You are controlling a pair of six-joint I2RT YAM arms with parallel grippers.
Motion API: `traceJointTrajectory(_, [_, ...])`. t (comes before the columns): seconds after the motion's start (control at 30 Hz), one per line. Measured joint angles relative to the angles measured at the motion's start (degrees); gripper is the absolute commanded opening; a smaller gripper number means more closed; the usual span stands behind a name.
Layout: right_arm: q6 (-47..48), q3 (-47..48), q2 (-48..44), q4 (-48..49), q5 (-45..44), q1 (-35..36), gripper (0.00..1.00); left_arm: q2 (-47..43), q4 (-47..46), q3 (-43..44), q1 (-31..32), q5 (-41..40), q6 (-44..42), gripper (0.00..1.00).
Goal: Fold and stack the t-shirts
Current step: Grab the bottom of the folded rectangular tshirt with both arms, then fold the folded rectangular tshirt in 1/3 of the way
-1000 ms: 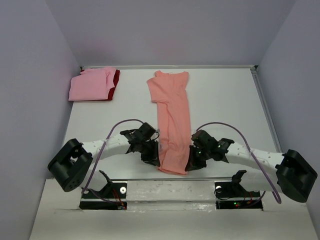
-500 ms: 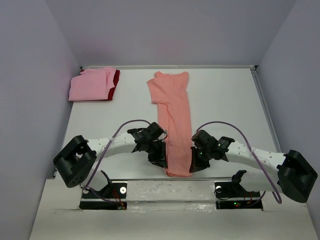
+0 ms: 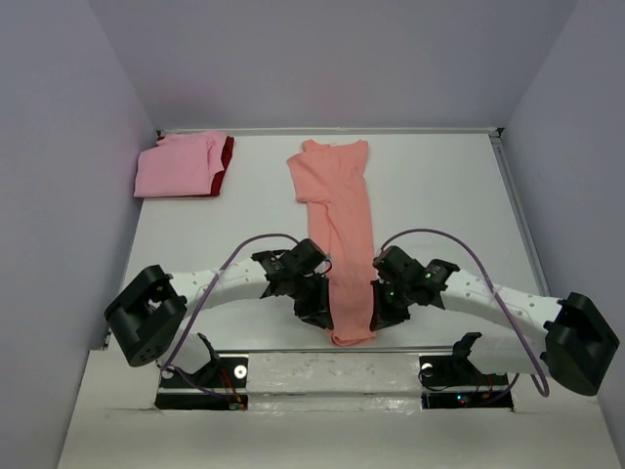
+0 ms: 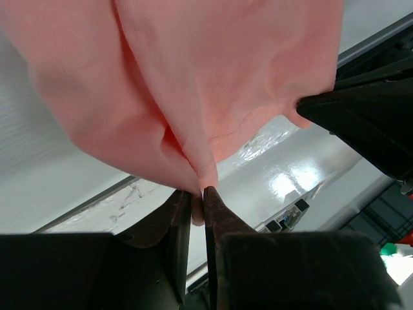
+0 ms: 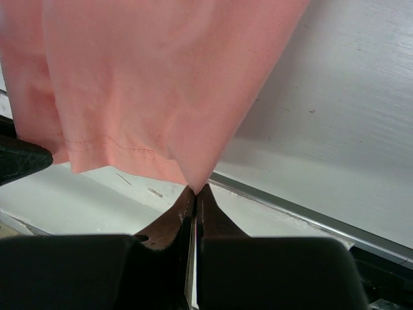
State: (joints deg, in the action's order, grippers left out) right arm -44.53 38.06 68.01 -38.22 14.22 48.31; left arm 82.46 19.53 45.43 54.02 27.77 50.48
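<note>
Orange shirt [image 3: 342, 234] lies long down the middle of the worktop [image 3: 439, 195]. Both near corners should go up and away together, level, so the fold lands flat. Left fingers [image 4: 179, 226] pinch one near corner, right fingers [image 5: 213, 226] pinch the other, hem hanging between them.

- Three t-shirts on the one table [image 3: 439, 195]:
  - one salmon-orange t-shirt [image 3: 340, 225], running from twelve o'clock down to six
  - one pink t-shirt [image 3: 176, 166], folded at ten o'clock
  - one dark red t-shirt [image 3: 228, 154], just an edge showing from under the pink one
- Two arms: the left arm [image 3: 210, 283] and the right arm [image 3: 488, 293].
- Two pincers, one per arm, at six o'clock: the left pincer [image 3: 315, 316] and the right pincer [image 3: 378, 316].
</note>
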Motion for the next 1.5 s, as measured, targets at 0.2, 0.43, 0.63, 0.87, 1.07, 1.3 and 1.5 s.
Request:
traceJointTrajectory(0.2, [1.29,1.88,0.09,-1.33,-0.5,-1.7,0.0,0.02,1.31,1.22,0.0,-0.79,-0.02,0.23])
traceJointTrajectory(0.43, [3.02,4.31,0.66,-2.27,-0.61,-3.91,0.0,0.04,4.0,3.56,-0.02,-2.95,-0.07,0.24])
traceJointTrajectory(0.63, [4.13,6.12,1.09,-2.78,-0.74,-5.11,0.0,0.04,5.7,5.07,-0.13,-4.92,-0.07,0.24])
traceJointTrajectory(0.87, [5.6,8.0,1.84,-3.87,-0.76,-6.88,0.0,0.04,7.02,5.38,-1.22,-6.05,-0.22,0.24])
traceJointTrajectory(1.07, [6.86,9.38,2.21,-4.63,-0.74,-8.39,0.0,0.04,8.48,7.52,-2.8,-7.48,-0.94,0.23])
traceJointTrajectory(1.3, [7.74,10.56,2.91,-5.14,-0.74,-9.42,0.0,0.22,10.43,11.23,-5.05,-9.05,-2.58,0.23])
traceJointTrajectory(1.5, [7.93,12.48,3.76,-5.29,-0.76,-9.86,0.0,1.25,11.3,13.7,-6.01,-9.9,-4.17,0.23])
